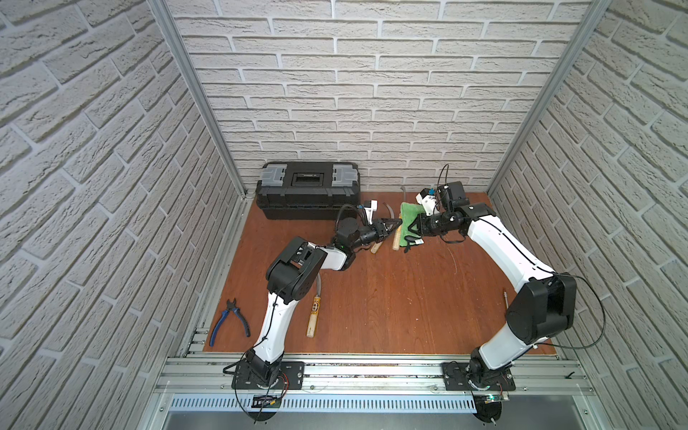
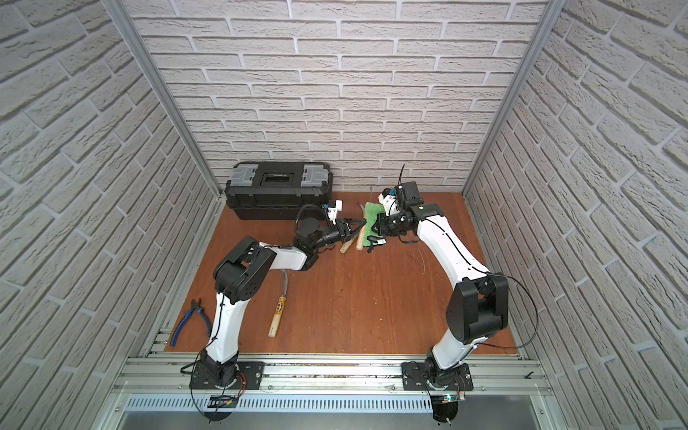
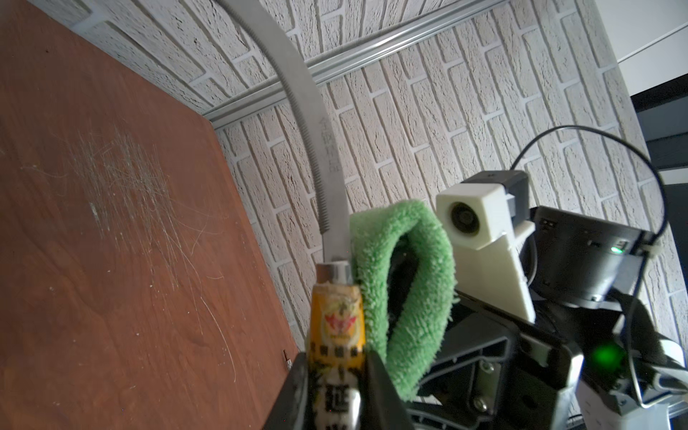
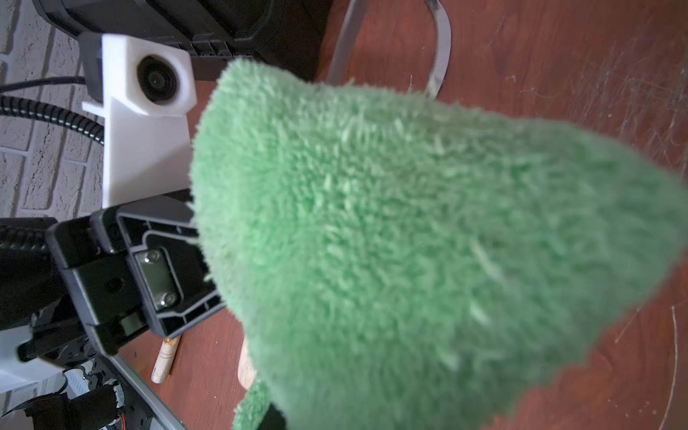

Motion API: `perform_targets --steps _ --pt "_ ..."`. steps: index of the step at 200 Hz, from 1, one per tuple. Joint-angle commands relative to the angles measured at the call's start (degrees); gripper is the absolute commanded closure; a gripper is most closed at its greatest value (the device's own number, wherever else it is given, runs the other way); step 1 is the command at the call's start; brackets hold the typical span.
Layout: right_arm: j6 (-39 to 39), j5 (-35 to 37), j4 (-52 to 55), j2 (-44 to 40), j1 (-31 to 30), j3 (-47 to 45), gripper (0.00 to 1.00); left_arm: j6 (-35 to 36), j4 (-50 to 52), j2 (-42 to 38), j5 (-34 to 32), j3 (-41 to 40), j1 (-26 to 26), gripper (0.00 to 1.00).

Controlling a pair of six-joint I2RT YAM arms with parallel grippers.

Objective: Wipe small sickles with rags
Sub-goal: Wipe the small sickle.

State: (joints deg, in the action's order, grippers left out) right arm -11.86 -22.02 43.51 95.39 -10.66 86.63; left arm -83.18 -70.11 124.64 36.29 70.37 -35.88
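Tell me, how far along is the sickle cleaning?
Nothing shows as finished. In hand: the left gripper grips one sickle by its handle while the right gripper holds the green cloth at its blade's base. Left: that blade's length, plus two sickles on the table, one beside the grippers, one by the left arm; whether they're wiped, I can't tell.

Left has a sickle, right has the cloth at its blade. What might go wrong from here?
1. The serrated blade of the held sickle could snag the green microfibre cloth.
2. The left gripper pinches only the handle; wiping pressure may twist it.
3. The right gripper sits very near the left; they could collide.
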Motion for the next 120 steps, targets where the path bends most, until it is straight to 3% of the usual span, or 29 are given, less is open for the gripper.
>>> perform_targets --steps 1,76,120 --pt "1.6 -3.7 0.5 0.4 -1.2 2.0 0.97 -1.4 -8.0 -1.3 0.8 0.6 -0.6 1.00" --pt "-2.2 -6.1 -6.6 -7.9 -5.5 -15.4 0.97 -1.2 -6.4 0.3 1.4 4.7 0.5 1.00" --pt "-2.3 -2.2 -4.0 -13.6 -5.4 -21.7 0.97 -0.2 -6.2 -0.4 1.3 3.0 1.3 1.00"
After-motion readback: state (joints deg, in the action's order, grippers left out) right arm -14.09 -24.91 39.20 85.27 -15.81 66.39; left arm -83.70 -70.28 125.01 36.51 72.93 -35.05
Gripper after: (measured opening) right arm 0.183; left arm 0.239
